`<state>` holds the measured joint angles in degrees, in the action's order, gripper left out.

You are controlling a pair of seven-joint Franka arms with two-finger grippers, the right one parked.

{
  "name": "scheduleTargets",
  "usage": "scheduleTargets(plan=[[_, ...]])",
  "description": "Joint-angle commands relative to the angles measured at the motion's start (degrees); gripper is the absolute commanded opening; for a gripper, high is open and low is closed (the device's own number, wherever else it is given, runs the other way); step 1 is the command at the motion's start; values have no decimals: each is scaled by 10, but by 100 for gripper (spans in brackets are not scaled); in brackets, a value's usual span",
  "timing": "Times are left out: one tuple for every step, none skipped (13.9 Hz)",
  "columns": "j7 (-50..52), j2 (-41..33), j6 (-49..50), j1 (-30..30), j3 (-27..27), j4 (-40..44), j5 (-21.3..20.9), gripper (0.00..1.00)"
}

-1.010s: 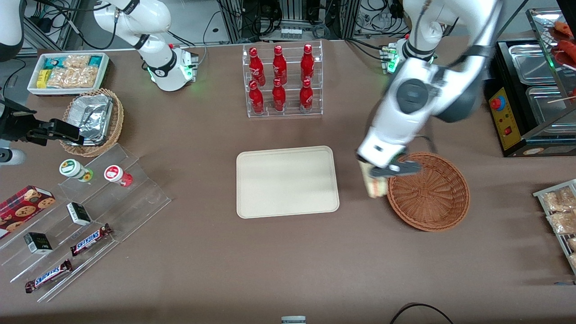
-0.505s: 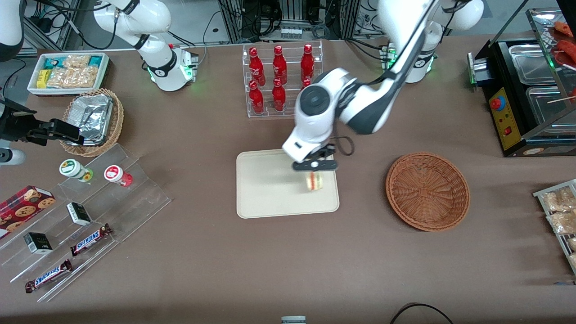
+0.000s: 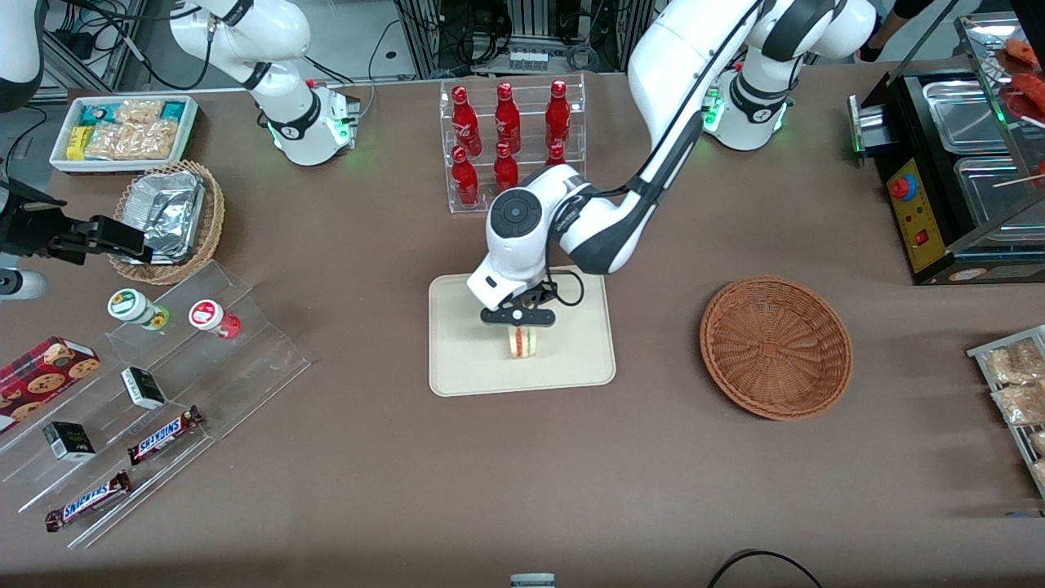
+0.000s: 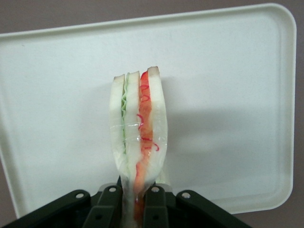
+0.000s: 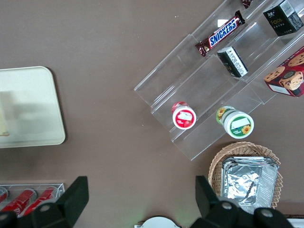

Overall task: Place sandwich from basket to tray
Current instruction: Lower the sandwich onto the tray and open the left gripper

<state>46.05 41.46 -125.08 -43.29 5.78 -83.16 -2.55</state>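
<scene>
Gripper [image 3: 519, 320] over the tray [image 3: 465, 359]: matt black plastic fingers [image 4: 154, 209], clamped on the sandwich [image 4: 137, 137]. Sandwich in clear glossy film, soft pale bread under it. Tray is smooth matt cream plastic. Basket [image 3: 775, 347] at 3 o'clock of the tray: rough reddish-brown woven wicker. Tabletop [image 3: 522, 490] is matt brown, cloth-like. Bottle rack [image 3: 516, 147] at 12 o'clock: clear glossy acrylic, shiny red bottles. Arm shell [image 3: 588, 224] is glossy white plastic.

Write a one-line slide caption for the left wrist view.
The tool, shut on the sandwich, holds it upright over the cream tray, red and green filling facing the camera.
</scene>
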Motion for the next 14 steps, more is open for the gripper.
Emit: scheduleTargets(plan=[[11,25,-8,-15,-9,22,-11,0],[11,27,-16,-15,-9,21,-11,0],[11,27,-20,-16,-9,19,-12,0],[11,27,-20,-17,-9,18,-12,0],[11,27,-20,-17,-9,17,-12,17],[7,27,-20,-17,-9,18,-13,61],[5,26,-18,-17,-9,18,-14,100],[8,23,-15,-16,-9,19,-20,100],[11,18,-12,-14,-11,19,-24,100],[11,13,-4,-11,-12,21,-24,100],[11,0,10,-10,-12,22,-22,100],[12,-15,29,-8,-14,23,-20,100],[12,-36,57,-1,-14,25,-18,100],[13,-55,83,7,-14,25,-17,100]])
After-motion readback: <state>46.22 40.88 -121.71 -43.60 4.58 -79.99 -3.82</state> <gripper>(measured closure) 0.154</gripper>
